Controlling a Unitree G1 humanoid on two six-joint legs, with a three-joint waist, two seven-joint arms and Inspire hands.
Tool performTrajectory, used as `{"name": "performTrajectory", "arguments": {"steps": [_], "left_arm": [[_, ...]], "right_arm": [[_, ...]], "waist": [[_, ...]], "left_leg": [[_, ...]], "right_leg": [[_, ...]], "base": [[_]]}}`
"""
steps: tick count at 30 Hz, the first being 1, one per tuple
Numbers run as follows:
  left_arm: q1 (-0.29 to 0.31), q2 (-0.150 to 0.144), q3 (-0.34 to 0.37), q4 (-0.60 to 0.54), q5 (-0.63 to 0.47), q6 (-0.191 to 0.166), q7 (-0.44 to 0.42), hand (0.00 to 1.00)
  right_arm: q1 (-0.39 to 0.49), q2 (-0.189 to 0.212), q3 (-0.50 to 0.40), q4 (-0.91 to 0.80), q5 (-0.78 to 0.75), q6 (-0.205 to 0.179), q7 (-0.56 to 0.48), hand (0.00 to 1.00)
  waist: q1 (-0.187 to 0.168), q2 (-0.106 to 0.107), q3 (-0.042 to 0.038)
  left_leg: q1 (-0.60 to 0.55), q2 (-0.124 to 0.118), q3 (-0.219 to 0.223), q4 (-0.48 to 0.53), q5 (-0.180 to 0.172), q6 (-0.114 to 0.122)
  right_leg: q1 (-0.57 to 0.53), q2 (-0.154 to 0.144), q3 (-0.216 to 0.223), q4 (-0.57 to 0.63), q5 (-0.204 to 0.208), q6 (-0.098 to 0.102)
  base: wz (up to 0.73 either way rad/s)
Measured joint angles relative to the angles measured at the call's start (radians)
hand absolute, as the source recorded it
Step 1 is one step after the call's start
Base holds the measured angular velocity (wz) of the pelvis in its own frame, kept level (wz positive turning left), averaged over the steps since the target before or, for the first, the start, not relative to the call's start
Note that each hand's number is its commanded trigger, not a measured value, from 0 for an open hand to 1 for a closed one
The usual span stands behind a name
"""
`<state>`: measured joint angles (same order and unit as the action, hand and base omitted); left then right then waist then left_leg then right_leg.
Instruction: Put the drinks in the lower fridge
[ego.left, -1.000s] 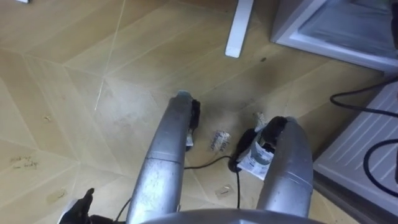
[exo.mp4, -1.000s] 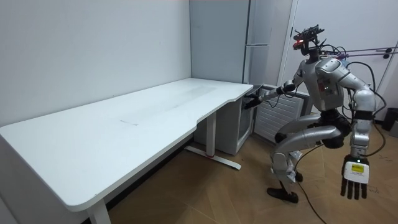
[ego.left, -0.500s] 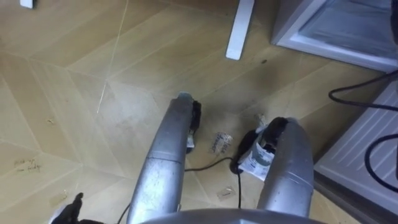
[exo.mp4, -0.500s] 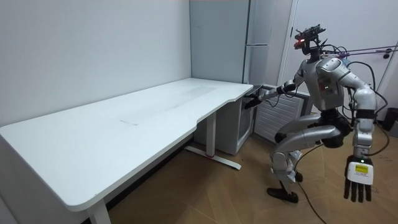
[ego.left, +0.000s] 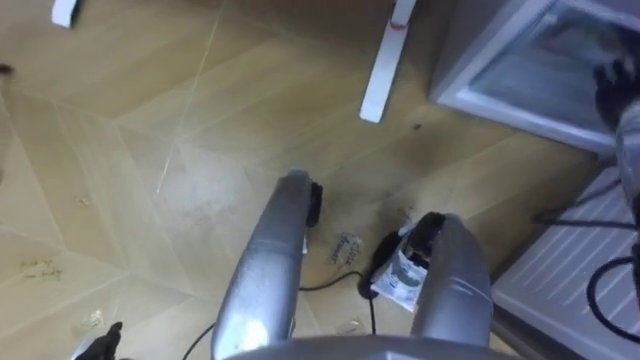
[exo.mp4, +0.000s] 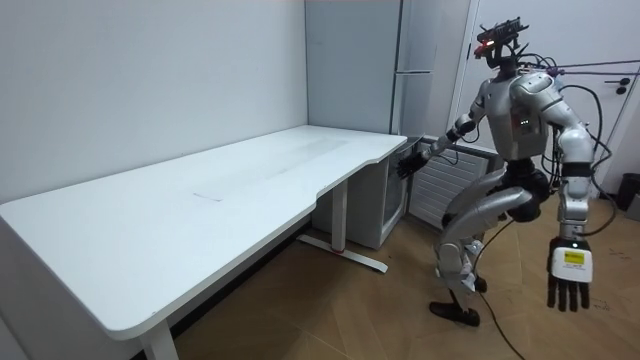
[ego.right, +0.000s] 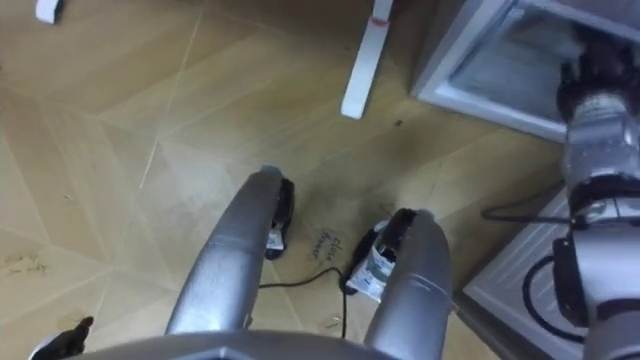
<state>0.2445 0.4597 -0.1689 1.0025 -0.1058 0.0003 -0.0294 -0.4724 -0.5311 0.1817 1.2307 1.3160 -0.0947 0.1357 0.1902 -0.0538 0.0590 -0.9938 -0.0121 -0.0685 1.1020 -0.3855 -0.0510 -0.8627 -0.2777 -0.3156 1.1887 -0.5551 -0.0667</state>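
- Fridge's lower compartment (ego.left: 530, 55) lies open at the upper right of the eye views. In the room view it is just past the end of the desk (exo.mp4: 200, 200).
- Since a second ago the robot has risen from a deeper crouch to stand straighter before the fridge. Its right forearm has also come into the eye views at the right edge.
- Right hand (exo.mp4: 408, 160) reaches out toward the compartment's opening with fingers loosely spread, gripping nothing.
- Left hand (exo.mp4: 567, 278) hangs low at its side, fingers straight and empty.
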Motion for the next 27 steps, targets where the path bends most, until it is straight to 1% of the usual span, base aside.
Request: {"name": "performTrajectory", "arguments": {"steps": [1,3,4,5,6,7,8,10,11,12,13,14,15,16,17,18,19,20,21,22,23,24,26,27], "left_arm": [[-0.011,0.0,-0.001,0.004,0.0,-0.002,-0.001,0.0],[-0.034,-0.005,0.001,0.001,-0.001,-0.013,0.0,0.0],[-0.039,-0.008,0.001,0.0,-0.001,-0.014,0.0,0.0],[-0.048,-0.021,-0.001,0.004,0.0,-0.014,-0.003,0.0],[-0.052,-0.038,-0.001,0.014,-0.002,-0.013,-0.003,0.0],[-0.053,-0.047,0.0,0.019,-0.002,-0.013,-0.004,0.0],[-0.056,-0.067,0.001,0.023,-0.001,-0.009,-0.005,0.0],[-0.077,-0.11,0.009,0.062,-0.001,-0.011,0.0,0.0],[-0.081,-0.119,0.009,0.077,-0.001,-0.012,0.002,0.0],[-0.083,-0.136,0.009,0.097,-0.001,-0.015,0.005,0.0],[-0.082,-0.144,0.008,0.105,-0.001,-0.016,0.005,0.0],[-0.077,-0.156,0.011,0.115,-0.002,-0.015,0.005,0.0],[-0.073,-0.165,0.017,0.115,0.0,-0.015,0.005,0.0],[-0.072,-0.172,0.03,0.116,0.0,-0.015,0.005,0.0],[-0.064,-0.183,0.05,0.116,0.0,-0.016,0.013,0.0],[-0.054,-0.191,0.051,0.116,0.0,-0.019,0.021,0.0],[-0.049,-0.195,0.051,0.116,-0.001,-0.02,0.021,0.0],[-0.034,-0.201,0.051,0.116,-0.002,-0.021,0.022,0.0],[-0.019,-0.207,0.052,0.116,0.0,-0.022,0.03,0.0],[-0.012,-0.21,0.052,0.117,0.0,-0.022,0.036,0.0],[-0.005,-0.218,0.057,0.117,0.0,-0.021,0.047,0.0],[0.0,-0.231,0.08,0.116,0.0,-0.02,0.049,0.0],[0.001,-0.243,0.093,0.113,0.0,-0.014,0.057,0.0],[0.001,-0.249,0.099,0.114,0.001,-0.013,0.06,0.0]], "right_arm": [[0.012,-0.001,0.015,0.017,-0.035,0.004,0.028,0.0],[0.079,0.002,0.072,0.057,-0.159,0.018,0.108,0.0],[0.098,0.004,0.081,0.059,-0.189,0.027,0.119,0.0],[0.137,0.015,0.097,0.073,-0.231,0.035,0.15,0.0],[0.173,0.035,0.108,0.093,-0.256,0.048,0.176,0.0],[0.192,0.047,0.111,0.101,-0.268,0.056,0.187,0.0],[0.227,0.071,0.11,0.116,-0.301,0.071,0.207,0.0],[0.302,0.119,0.119,0.15,-0.307,0.087,0.246,0.0],[0.316,0.136,0.119,0.165,-0.304,0.091,0.254,0.0],[0.347,0.166,0.118,0.174,-0.299,0.098,0.262,0.0],[0.367,0.18,0.118,0.173,-0.298,0.098,0.267,0.0],[0.397,0.203,0.115,0.172,-0.299,0.102,0.279,0.0],[0.432,0.225,0.095,0.173,-0.299,0.107,0.293,0.0],[0.447,0.237,0.084,0.172,-0.299,0.108,0.296,0.0],[0.47,0.255,0.077,0.167,-0.297,0.11,0.303,0.0],[0.495,0.265,0.073,0.163,-0.297,0.115,0.308,0.0],[0.509,0.267,0.068,0.163,-0.298,0.117,0.313,0.0],[0.531,0.27,0.061,0.158,-0.3,0.118,0.319,0.0],[0.551,0.273,0.044,0.141,-0.297,0.118,0.324,0.0],[0.562,0.276,0.036,0.133,-0.292,0.117,0.324,0.0],[0.582,0.281,0.03,0.122,-0.272,0.118,0.325,0.0],[0.595,0.286,0.029,0.118,-0.262,0.118,0.326,0.0],[0.604,0.295,0.025,0.122,-0.274,0.12,0.323,0.0],[0.607,0.305,0.003,0.127,-0.306,0.121,0.32,0.0]], "waist": [[0.0,0.0,-0.0001],[0.007,0.004,-0.0038],[0.007,0.003,-0.0049],[0.007,0.006,-0.0061],[0.007,0.009,-0.0078],[0.006,0.014,-0.0104],[0.004,0.019,-0.014],[0.007,0.031,-0.024],[0.006,0.032,-0.0253],[0.002,0.034,-0.029],[-0.002,0.037,-0.0331],[-0.007,0.04,-0.0382],[-0.021,0.039,-0.0398],[-0.026,0.038,-0.04],[-0.029,0.036,-0.0415],[-0.035,0.035,-0.0437],[-0.045,0.034,-0.045],[-0.052,0.031,-0.0478],[-0.054,0.025,-0.0464],[-0.059,0.024,-0.0481],[-0.064,0.023,-0.0517],[-0.076,0.018,-0.053],[-0.086,0.012,-0.0531],[-0.098,0.014,-0.0519]], "left_leg": [[0.016,-0.001,-0.003,-0.013,0.001,0.0],[0.076,0.0,-0.02,-0.059,0.002,-0.001],[0.091,0.001,-0.02,-0.069,0.002,-0.001],[0.12,0.001,-0.02,-0.091,0.002,0.0],[0.157,0.002,-0.018,-0.113,0.002,0.0],[0.175,0.003,-0.018,-0.123,0.001,0.001],[0.215,0.004,-0.017,-0.155,0.002,0.002],[0.291,0.006,-0.016,-0.208,0.002,0.003],[0.315,0.006,-0.016,-0.224,0.002,0.004],[0.36,0.006,-0.015,-0.254,0.003,0.004],[0.38,0.007,-0.016,-0.269,0.004,0.004],[0.417,0.015,-0.014,-0.298,0.005,0.004],[0.456,0.02,-0.014,-0.331,0.01,0.001],[0.478,0.02,-0.014,-0.353,0.016,0.001],[0.522,0.021,-0.013,-0.397,0.028,0.0],[0.57,0.023,-0.01,-0.438,0.038,-0.001],[0.596,0.025,-0.005,-0.461,0.042,0.0],[0.648,0.031,0.009,-0.505,0.052,0.001],[0.695,0.033,0.021,-0.553,0.062,0.002],[0.717,0.035,0.028,-0.574,0.066,0.002],[0.755,0.037,0.037,-0.612,0.077,0.001],[0.789,0.037,0.04,-0.647,0.085,0.001],[0.831,0.036,0.048,-0.688,0.091,0.002],[0.855,0.038,0.052,-0.708,0.093,0.002]], "right_leg": [[0.019,0.003,-0.006,-0.016,0.002,0.003],[0.096,0.017,-0.034,-0.079,0.008,0.009],[0.113,0.018,-0.037,-0.093,0.01,0.012],[0.148,0.021,-0.046,-0.12,0.012,0.016],[0.187,0.03,-0.046,-0.15,0.016,0.025],[0.206,0.037,-0.045,-0.167,0.018,0.031],[0.248,0.042,-0.051,-0.204,0.023,0.039],[0.328,0.054,-0.058,-0.27,0.034,0.051],[0.35,0.056,-0.059,-0.287,0.036,0.054],[0.394,0.062,-0.062,-0.321,0.041,0.061],[0.417,0.067,-0.068,-0.34,0.044,0.063],[0.456,0.078,-0.071,-0.379,0.054,0.066],[0.495,0.089,-0.072,-0.42,0.065,0.067],[0.518,0.091,-0.076,-0.445,0.072,0.068],[0.56,0.101,-0.079,-0.493,0.087,0.072],[0.603,0.111,-0.08,-0.543,0.102,0.076],[0.625,0.116,-0.079,-0.57,0.11,0.078],[0.672,0.126,-0.074,-0.621,0.128,0.083],[0.711,0.136,-0.068,-0.669,0.146,0.086],[0.73,0.142,-0.064,-0.694,0.154,0.089],[0.765,0.15,-0.06,-0.741,0.172,0.092],[0.801,0.159,-0.059,-0.784,0.188,0.096],[0.837,0.164,-0.056,-0.816,0.201,0.099],[0.859,0.17,-0.052,-0.844,0.213,0.101]], "base": [[0.16],[0.13],[0.11],[0.08],[0.05],[0.0],[0.0],[0.02],[0.0],[0.0],[0.0],[-0.05],[-0.05],[0.0],[0.0],[-0.03],[-0.16],[-0.26],[-0.27],[-0.26],[-0.16],[-0.14],[-0.1],[-0.12]]}}
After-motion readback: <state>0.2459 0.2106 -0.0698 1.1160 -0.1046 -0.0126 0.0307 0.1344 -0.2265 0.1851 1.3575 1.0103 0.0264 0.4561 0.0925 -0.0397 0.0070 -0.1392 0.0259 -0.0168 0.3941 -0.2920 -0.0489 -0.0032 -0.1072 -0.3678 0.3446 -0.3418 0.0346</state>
